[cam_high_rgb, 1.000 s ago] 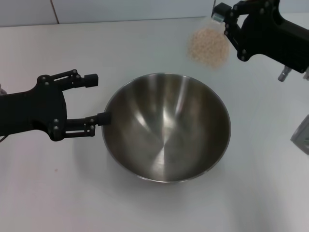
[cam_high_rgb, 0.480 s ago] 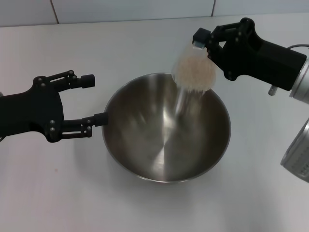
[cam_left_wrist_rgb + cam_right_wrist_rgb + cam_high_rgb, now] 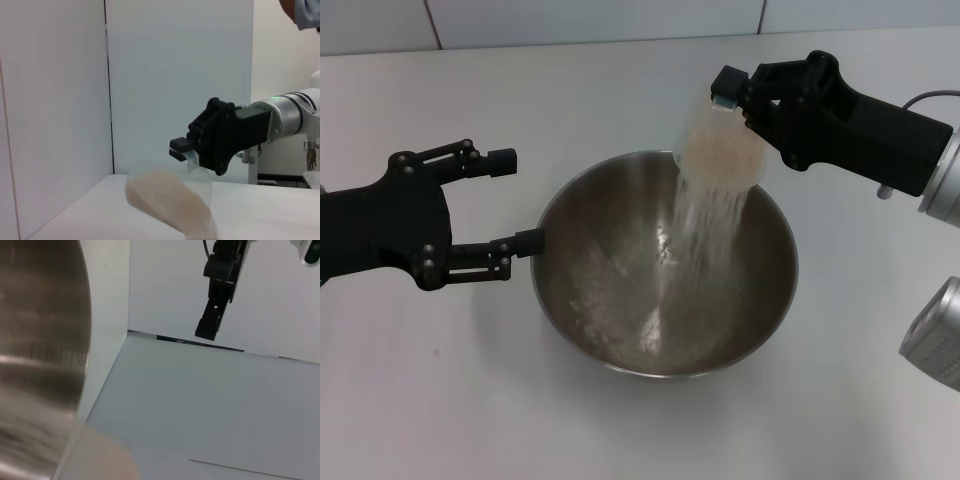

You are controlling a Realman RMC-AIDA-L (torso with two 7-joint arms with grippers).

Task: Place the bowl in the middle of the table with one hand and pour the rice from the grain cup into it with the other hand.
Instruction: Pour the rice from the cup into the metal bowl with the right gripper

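The right gripper (image 3: 728, 100) clamps the grain cup (image 3: 722, 152), tipped over the far rim of the bowl (image 3: 620, 330), and rice (image 3: 705, 235) streams from it into the bowl. The bowl sits mid-table (image 3: 620, 90). The left gripper (image 3: 515, 200) waits beside the bowl's left rim, fingers spread, holding nothing.

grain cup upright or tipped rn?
Tipped. The right gripper holds the grain cup mouth-down over the bowl; rice streams in.

Bright, even light is washing the counter (image 3: 570, 90); soft shadows are pooling under the bowl (image 3: 620, 330), glare is streaking inside it, falling rice (image 3: 705, 240) is blurring
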